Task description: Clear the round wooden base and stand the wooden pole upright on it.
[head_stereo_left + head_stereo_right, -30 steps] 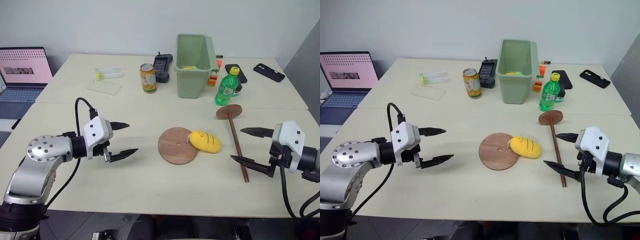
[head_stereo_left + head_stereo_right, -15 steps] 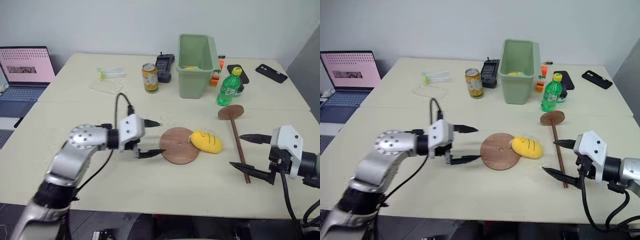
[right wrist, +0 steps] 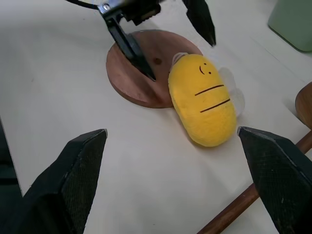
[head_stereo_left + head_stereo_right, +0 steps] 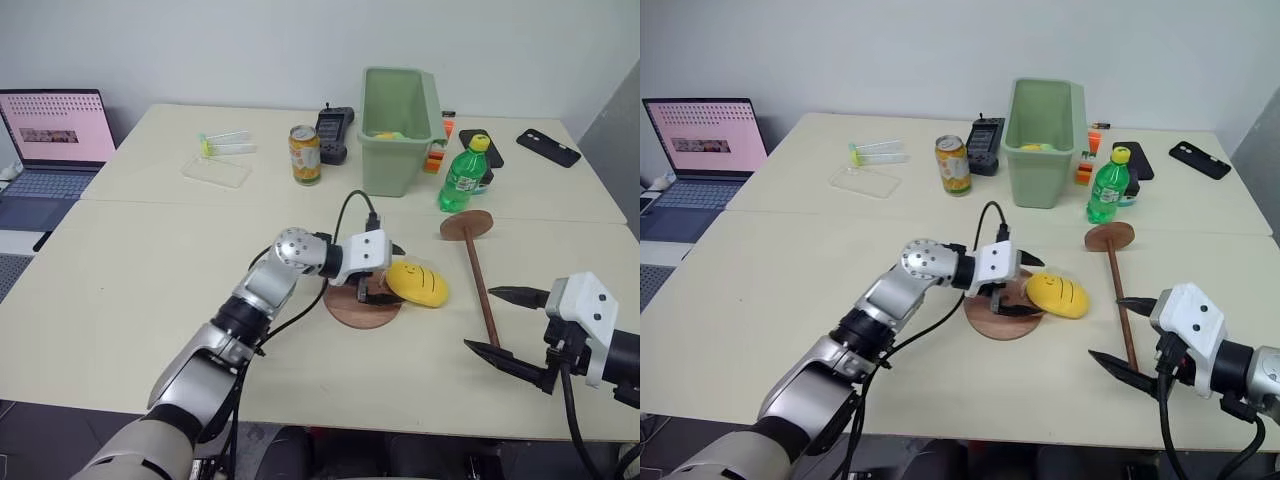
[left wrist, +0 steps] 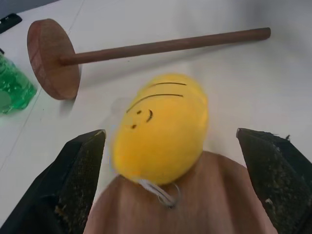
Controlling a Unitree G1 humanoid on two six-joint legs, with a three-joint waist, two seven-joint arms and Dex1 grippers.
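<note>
Compared with one second ago, the left tool (image 4: 388, 272) has travelled from the robot's left side of the table (image 4: 130, 260) across to the round wooden base (image 4: 350, 306), and now hovers over it. Its jaws stand spread, one finger on each side of the near end of the yellow plush toy (image 4: 418, 282), holding nothing. The right tool (image 4: 508, 323) has drawn back slightly toward the robot; its jaws are likewise spread and empty. The base, toy and pole lie where they lay before.

The round wooden base lies flat near the table's middle, directly under the left tool. The toy rests partly on the base's edge on the robot's right side and partly on the table. The wooden pole (image 4: 480, 286) lies flat to the right of the toy, its disc end pointing away from the robot toward the green bottle (image 4: 461, 179). The rod's near end lies just beside the right tool's lower finger.

The left wrist view shows the toy's white tag (image 5: 157, 191) lying on the base. The right wrist view shows the base's centre hole (image 3: 157, 61) uncovered, beside the left tool's lower finger. Whether the fingers touch the toy cannot be told.
</note>
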